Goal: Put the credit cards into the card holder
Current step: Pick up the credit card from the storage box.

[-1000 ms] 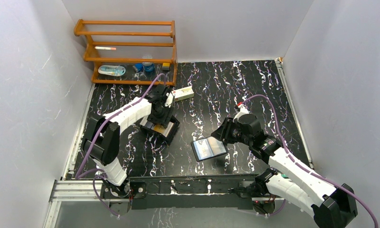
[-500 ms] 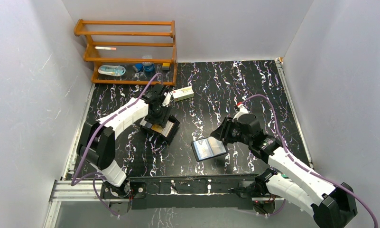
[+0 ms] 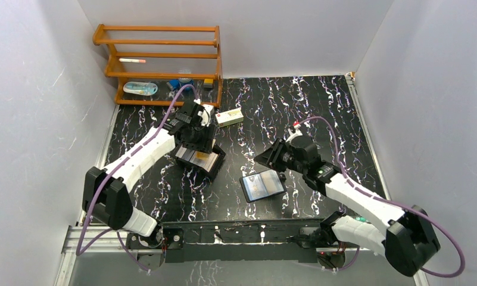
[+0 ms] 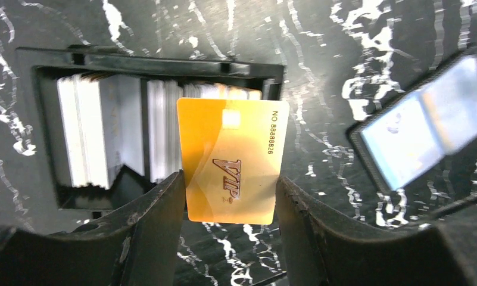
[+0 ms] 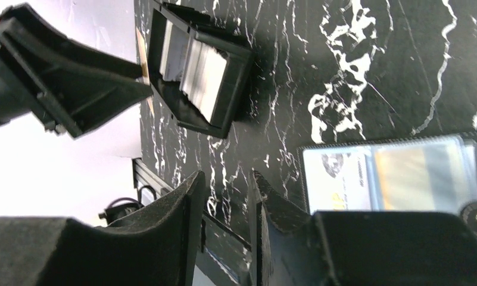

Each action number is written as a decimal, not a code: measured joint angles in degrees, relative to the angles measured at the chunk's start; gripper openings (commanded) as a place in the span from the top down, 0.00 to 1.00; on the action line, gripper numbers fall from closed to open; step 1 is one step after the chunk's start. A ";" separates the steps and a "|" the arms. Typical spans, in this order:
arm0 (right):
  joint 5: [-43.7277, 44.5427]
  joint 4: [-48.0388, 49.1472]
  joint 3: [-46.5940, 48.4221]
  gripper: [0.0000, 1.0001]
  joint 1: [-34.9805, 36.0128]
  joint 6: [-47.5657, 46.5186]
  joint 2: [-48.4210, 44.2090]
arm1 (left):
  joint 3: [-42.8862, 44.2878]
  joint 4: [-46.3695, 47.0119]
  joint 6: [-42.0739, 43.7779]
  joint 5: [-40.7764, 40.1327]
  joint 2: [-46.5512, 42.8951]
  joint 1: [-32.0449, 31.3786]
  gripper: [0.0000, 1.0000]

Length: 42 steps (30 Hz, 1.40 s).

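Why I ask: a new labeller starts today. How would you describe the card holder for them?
On the black marbled table, look near the front edge, just before the right end effector. The card holder lies open, its glossy blue-grey sleeves facing up. The black box under the left end effector, which grips a gold card, is deeper and holds upright card stacks.

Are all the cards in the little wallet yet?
Not yet. The open card holder already shows cards in two sleeves. The left gripper has its jaws pinching a gold card over the black box, where stacks of white cards wait.
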 measured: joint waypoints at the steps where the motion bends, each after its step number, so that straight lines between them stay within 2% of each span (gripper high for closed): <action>1: -0.04 0.85 0.70 0.59 0.02 0.90 1.60 | 0.02 0.44 -0.48 1.16 -0.55 -0.02 0.62; 10: -1.60 8.09 11.93 0.57 1.88 3.50 15.76 | -0.02 4.72 -5.05 8.66 -3.34 -3.93 0.62; 15: -3.43 11.15 15.04 0.57 2.34 4.26 21.42 | -0.17 6.03 -6.29 10.32 -3.34 -6.45 0.62; 17: -3.89 11.78 15.19 0.59 2.47 4.33 22.69 | -0.26 6.45 -6.62 10.73 -3.34 -6.99 0.62; 19: -4.09 11.76 15.28 0.66 2.62 4.35 23.39 | -0.39 6.84 -6.84 10.93 -3.34 -7.32 0.62; 23: -4.15 11.69 15.76 0.90 2.73 4.07 23.67 | -0.70 7.13 -7.15 10.97 -3.34 -7.69 0.61; 25: -4.44 12.00 16.02 1.00 2.82 3.85 23.67 | -0.81 7.28 -7.43 10.99 -3.34 -7.87 0.58; 31: -6.71 14.95 15.37 1.00 2.82 0.81 23.56 | -2.60 8.83 -8.83 11.19 -4.81 -7.87 0.39; 36: -12.26 16.65 11.74 1.00 1.05 -3.82 19.54 | -3.48 9.62 -11.85 13.57 -10.84 -7.87 0.37; 42: -21.44 21.90 5.22 1.00 -2.69 -5.22 11.21 | -4.24 14.69 -18.10 22.99 -14.82 -7.87 0.37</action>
